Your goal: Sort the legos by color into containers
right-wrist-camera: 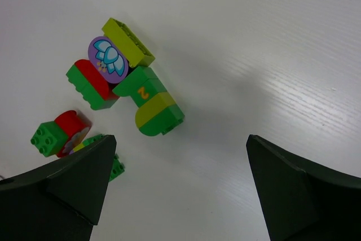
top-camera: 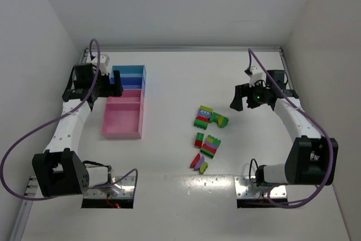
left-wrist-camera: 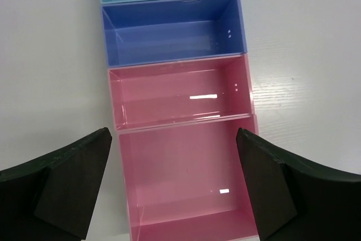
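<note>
The right hand (right-wrist-camera: 180, 145) hovers over the white surface (right-wrist-camera: 271, 43) with its fingers spread wide, holding and touching nothing. Just ahead of it, toward the finger at the left of the wrist view, lie the legos (right-wrist-camera: 141, 94). Nearest is a green curved brick (right-wrist-camera: 148, 90) printed with an orange "2" above a yellow-green band. It touches a round purple tile (right-wrist-camera: 107, 55) bearing a pale blue flower, a yellow-green brick (right-wrist-camera: 127, 41) and a red-and-green stack (right-wrist-camera: 90, 86). More bricks are partly hidden by that finger.

The left hand (left-wrist-camera: 175, 139) is equally wide and empty above the containers (left-wrist-camera: 180, 121). The largest pink tray (left-wrist-camera: 186, 184) lies between its fingers, with a smaller pink, a darker blue and a light blue compartment beyond.
</note>
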Controlling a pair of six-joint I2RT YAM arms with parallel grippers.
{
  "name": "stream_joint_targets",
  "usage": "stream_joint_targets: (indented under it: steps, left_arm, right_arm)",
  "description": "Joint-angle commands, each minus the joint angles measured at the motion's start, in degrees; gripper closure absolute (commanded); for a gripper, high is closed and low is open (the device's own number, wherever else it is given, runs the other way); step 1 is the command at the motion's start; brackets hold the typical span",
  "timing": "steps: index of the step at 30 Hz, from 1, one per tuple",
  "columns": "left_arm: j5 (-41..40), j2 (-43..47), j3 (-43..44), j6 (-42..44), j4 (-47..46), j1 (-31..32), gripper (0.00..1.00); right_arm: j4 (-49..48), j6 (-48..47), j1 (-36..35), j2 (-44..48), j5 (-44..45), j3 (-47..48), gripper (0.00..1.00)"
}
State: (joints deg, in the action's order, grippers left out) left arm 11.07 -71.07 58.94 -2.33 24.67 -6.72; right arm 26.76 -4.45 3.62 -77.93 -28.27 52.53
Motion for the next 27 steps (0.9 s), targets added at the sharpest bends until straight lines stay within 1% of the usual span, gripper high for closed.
stream_joint_targets:
  steps: [1,3,7,9,10,13,14,15,16,17,18,21,23,24,27]
  left_arm:
    - [4.3,2.4,-0.1,1.2,-1.2,0.1,0.00]
    - [6.4,3.0,-0.7,1.7,-1.2,0.1,0.00]
    - [11.1,3.6,-0.7,5.5,-0.6,0.1,0.00]
    - [11.9,4.3,-0.1,8.1,0.9,0.8,0.00]
    - [11.9,5.0,-0.1,8.8,0.9,1.4,0.00]
    - [9.9,6.4,0.5,10.8,2.1,2.8,0.00]
    - [9.3,6.4,0.5,10.8,2.1,3.4,0.00]
    - [9.3,6.9,-0.2,11.5,2.1,3.9,0.00]
    - [8.8,6.9,-0.2,11.5,2.1,4.6,0.00]
    - [8.8,6.9,-0.7,11.5,2.1,4.6,0.00]
    - [8.8,6.9,-0.8,11.5,2.1,5.2,0.00]
    - [8.8,6.3,-0.8,11.5,2.1,5.8,0.00]
    - [8.8,6.3,-0.8,11.5,2.1,5.8,0.00]
    - [8.8,5.8,-0.8,11.5,2.1,5.8,0.00]
    - [8.8,5.8,-1.3,11.5,2.1,6.4,0.00]
  right_arm:
    - [-0.7,-2.0,0.2,2.7,-1.6,-0.9,0.00]
    - [-0.7,-2.1,0.2,2.7,-1.6,-1.4,0.00]
    - [-0.2,-5.1,-0.3,4.8,-2.8,-2.1,0.00]
    - [1.2,-9.0,-0.8,5.9,-3.8,-2.6,0.02]
    - [3.6,-12.7,-1.5,6.6,-4.6,-2.6,0.04]
    - [8.0,-18.5,-4.0,7.2,-8.3,-3.1,0.11]
    - [9.9,-20.8,-6.3,7.2,-8.8,-4.0,0.13]
    - [9.9,-21.5,-7.8,7.2,-8.8,-4.6,0.18]
    - [9.0,-21.5,-11.1,7.9,-7.7,-6.1,0.22]
    - [9.0,-21.5,-11.2,7.9,-6.5,-6.7,0.27]
    - [8.1,-21.5,-14.3,7.9,-4.1,-7.3,0.31]
    - [4.8,-20.1,-17.9,7.1,0.1,-9.5,0.31]
    - [2.5,-19.5,-18.6,7.1,3.1,-10.4,0.31]
    - [0.2,-18.8,-19.4,7.1,4.3,-11.2,0.26]
    - [-3.4,-17.3,-20.7,5.9,8.6,-11.2,0.15]
